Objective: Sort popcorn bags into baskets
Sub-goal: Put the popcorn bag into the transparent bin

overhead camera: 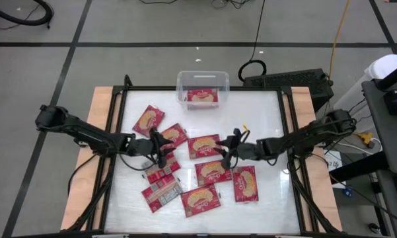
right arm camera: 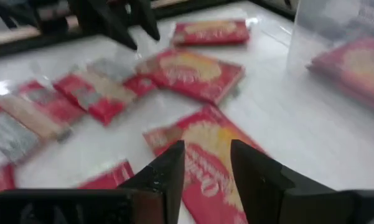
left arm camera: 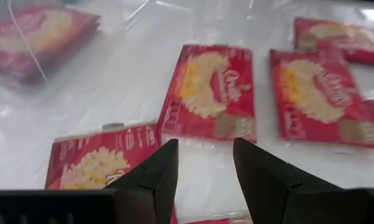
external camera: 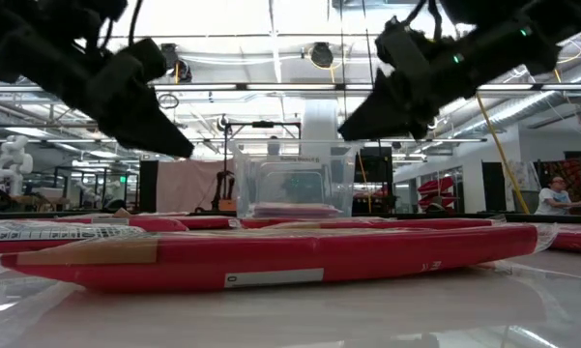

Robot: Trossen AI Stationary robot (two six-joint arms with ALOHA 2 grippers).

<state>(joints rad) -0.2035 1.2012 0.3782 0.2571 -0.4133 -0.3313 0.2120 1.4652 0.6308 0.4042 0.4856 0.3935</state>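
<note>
Several red popcorn bags lie flat on the white table, among them one at the middle [overhead camera: 205,145], one at the far left [overhead camera: 148,120] and one at the near edge [overhead camera: 200,200]. The clear basket [overhead camera: 203,79] stands at the far edge with one bag [overhead camera: 203,97] lying in it. My left gripper [overhead camera: 160,147] hovers open above the bags left of centre, over the gap between two of them [left arm camera: 205,146]. My right gripper [overhead camera: 228,151] hovers open by the middle bag's right end, above a bag [right arm camera: 205,162]. Both hang clear of the bags in the low view.
Bags crowd the table's middle and near half: three picture-side up on the right [overhead camera: 244,183], two label-side up on the near left [overhead camera: 162,194]. The strip of table in front of the basket [overhead camera: 251,112] is bare. Black frame rails [overhead camera: 287,119] run along the table's sides.
</note>
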